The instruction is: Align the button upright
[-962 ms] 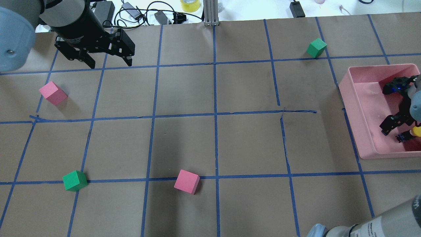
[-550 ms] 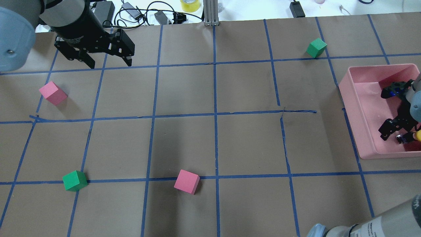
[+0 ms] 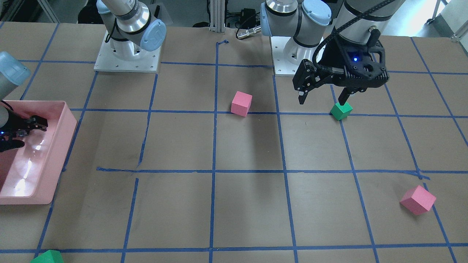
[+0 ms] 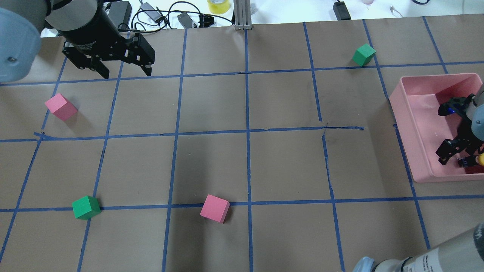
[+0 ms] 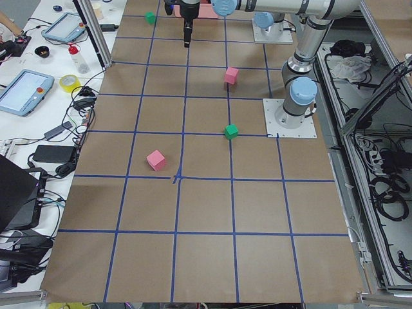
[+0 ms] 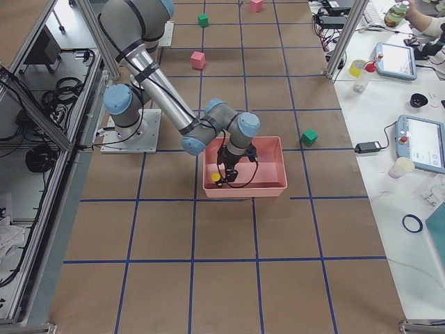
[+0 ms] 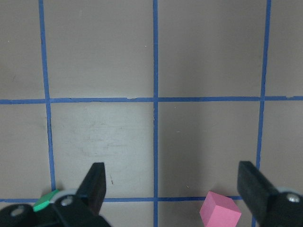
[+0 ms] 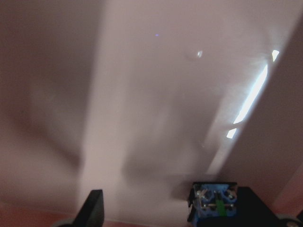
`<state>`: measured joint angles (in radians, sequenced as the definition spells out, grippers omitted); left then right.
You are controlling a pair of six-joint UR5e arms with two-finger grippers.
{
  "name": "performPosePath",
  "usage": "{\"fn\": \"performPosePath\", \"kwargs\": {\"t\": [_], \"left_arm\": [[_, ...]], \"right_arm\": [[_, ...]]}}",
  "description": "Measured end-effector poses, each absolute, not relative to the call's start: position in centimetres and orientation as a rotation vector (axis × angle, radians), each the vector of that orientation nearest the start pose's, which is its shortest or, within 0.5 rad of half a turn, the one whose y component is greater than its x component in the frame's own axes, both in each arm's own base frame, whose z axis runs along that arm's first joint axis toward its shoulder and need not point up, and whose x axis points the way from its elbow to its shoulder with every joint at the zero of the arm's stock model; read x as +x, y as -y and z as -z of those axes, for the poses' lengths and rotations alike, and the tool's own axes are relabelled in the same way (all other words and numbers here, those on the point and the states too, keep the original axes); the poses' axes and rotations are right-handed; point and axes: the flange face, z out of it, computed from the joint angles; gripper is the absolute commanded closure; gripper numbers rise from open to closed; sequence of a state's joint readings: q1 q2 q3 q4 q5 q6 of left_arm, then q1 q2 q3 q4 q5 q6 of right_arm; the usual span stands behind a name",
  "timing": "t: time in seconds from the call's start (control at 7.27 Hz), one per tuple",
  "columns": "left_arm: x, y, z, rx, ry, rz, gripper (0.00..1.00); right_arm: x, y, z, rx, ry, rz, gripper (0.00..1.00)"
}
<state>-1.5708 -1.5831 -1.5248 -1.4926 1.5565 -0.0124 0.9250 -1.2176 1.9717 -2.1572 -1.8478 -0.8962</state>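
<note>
The button lies in the pink bin (image 4: 416, 151) at the table's right. Its yellow cap (image 4: 480, 158) shows at the view's edge and in the exterior right view (image 6: 216, 178). In the right wrist view its blue underside with metal pins (image 8: 214, 203) sits against the inside of one finger (image 8: 255, 208). My right gripper (image 4: 441, 134) is down inside the bin with its jaws wide apart around the button. My left gripper (image 4: 125, 71) hangs open and empty above the far left of the table, and also shows in the front view (image 3: 321, 101).
Pink cubes (image 4: 60, 107) (image 4: 214, 208) and green cubes (image 4: 86, 207) (image 4: 363, 54) lie scattered on the brown paper with its blue tape grid. The bin's walls (image 3: 55, 146) close in my right gripper. Cables and tape rolls lie beyond the far edge.
My right gripper has shifted a little toward the bin's near wall, and the button has moved with it. The left arm has not moved.
</note>
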Motion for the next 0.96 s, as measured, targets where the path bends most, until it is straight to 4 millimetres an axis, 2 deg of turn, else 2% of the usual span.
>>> {"fn": "performPosePath", "kwargs": {"t": [0.96], "left_arm": [[-13.47,50.75,-51.33,-0.018,-3.151,0.178,0.0]], "right_arm": [[-22.75,47.32,-17.88,-0.429,-3.163,-0.556,0.0]]}}
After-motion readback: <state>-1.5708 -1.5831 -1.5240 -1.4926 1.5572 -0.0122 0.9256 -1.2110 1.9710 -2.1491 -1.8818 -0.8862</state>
